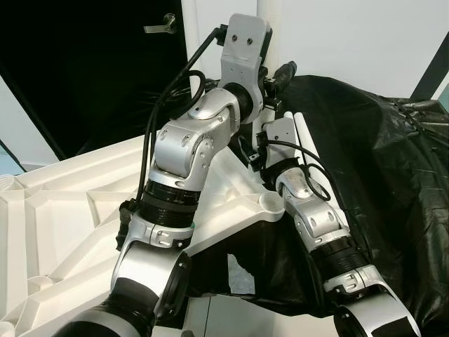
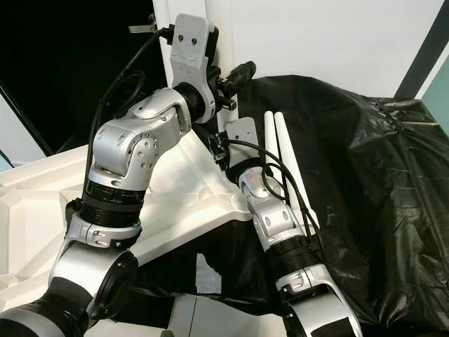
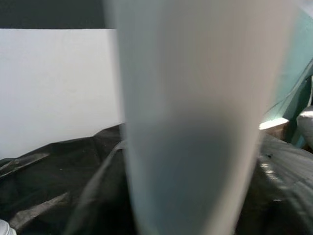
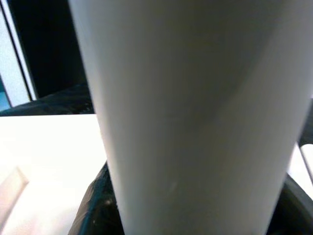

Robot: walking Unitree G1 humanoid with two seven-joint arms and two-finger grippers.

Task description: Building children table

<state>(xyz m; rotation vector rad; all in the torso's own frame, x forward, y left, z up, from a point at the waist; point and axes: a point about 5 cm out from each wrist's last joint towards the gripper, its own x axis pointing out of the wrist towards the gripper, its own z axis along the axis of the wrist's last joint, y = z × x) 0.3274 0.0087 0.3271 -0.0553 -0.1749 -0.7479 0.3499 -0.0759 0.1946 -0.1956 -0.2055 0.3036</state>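
A: What was recorded from the head views that the wrist views lacked?

B: An upturned white tabletop (image 1: 84, 210) was seen lying on black sheeting (image 2: 365, 182), with both arms raised to an upright white table leg (image 2: 163, 14) at its far corner. Two more white legs (image 2: 280, 151) were noted lying side by side on the sheeting, long axes running away from the robot.

A: And the wrist views?

B: The upright leg (image 3: 190, 122) was shown close and blurred, its axis vertical. The left tool and right tool were hidden; their opening could not be told. No writing was legible.
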